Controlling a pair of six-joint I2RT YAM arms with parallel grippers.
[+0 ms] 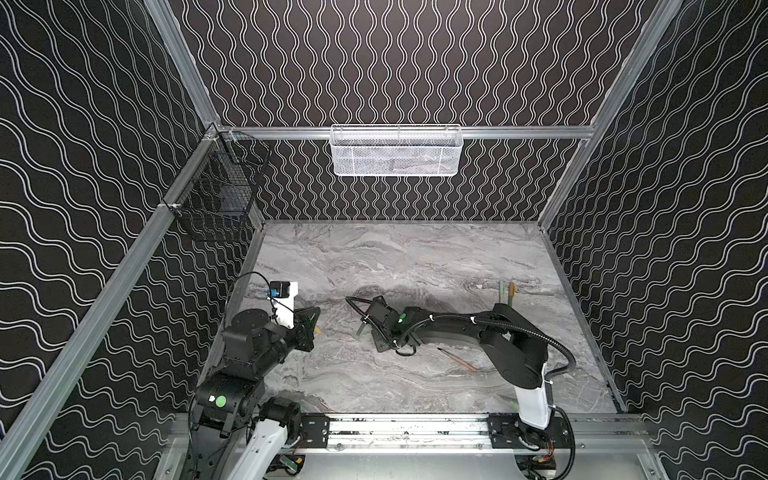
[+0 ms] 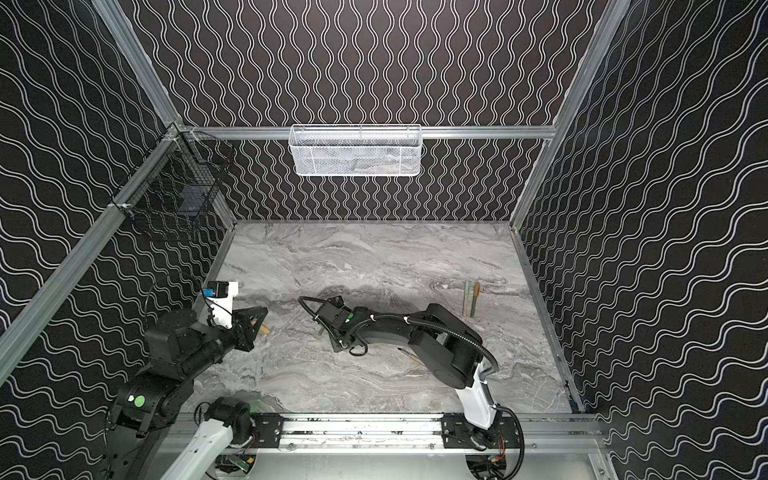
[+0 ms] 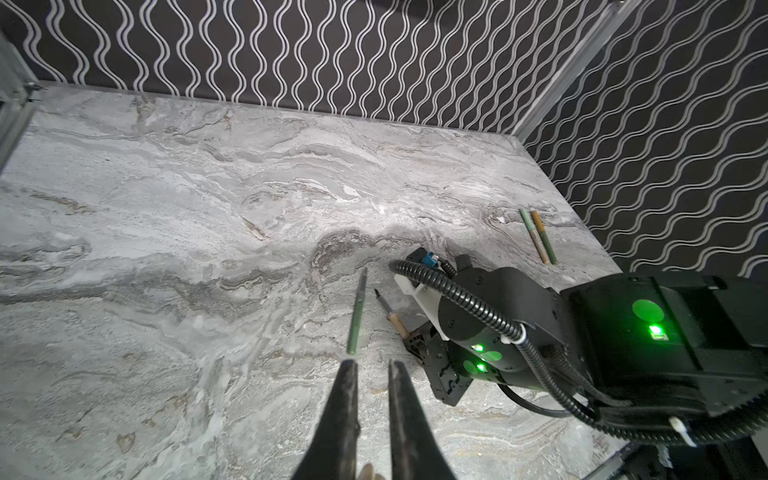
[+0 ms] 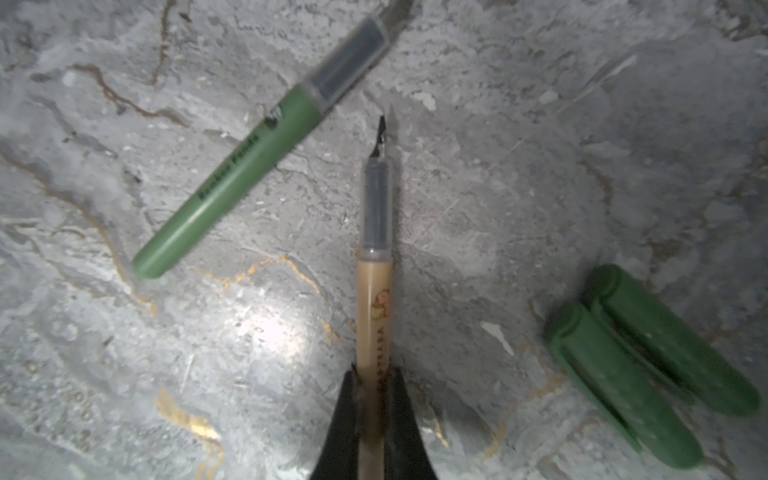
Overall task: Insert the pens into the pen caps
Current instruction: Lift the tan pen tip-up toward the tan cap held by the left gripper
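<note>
In the right wrist view my right gripper point(image 4: 374, 370) is shut on an orange-tan pen point(image 4: 374, 291), whose dark nib points away from the jaws just above the marble table point(image 4: 124, 353). A green pen point(image 4: 249, 166) lies loose beside it, and two green pen caps point(image 4: 623, 382) lie side by side on the other side. My left gripper point(image 3: 372, 362) hovers near the green pen point(image 3: 356, 320), shut deep in its jaws on an orange pen cap point(image 3: 368, 471); that cap point(image 1: 318, 329) pokes out in a top view. The arm hides the green caps in both top views.
Another orange pen point(image 1: 457, 359) lies by the right arm's elbow. Two pens point(image 1: 506, 296) rest together at the far right. A white mesh basket point(image 1: 395, 151) hangs on the back wall, a black wire basket point(image 1: 220, 191) on the left wall.
</note>
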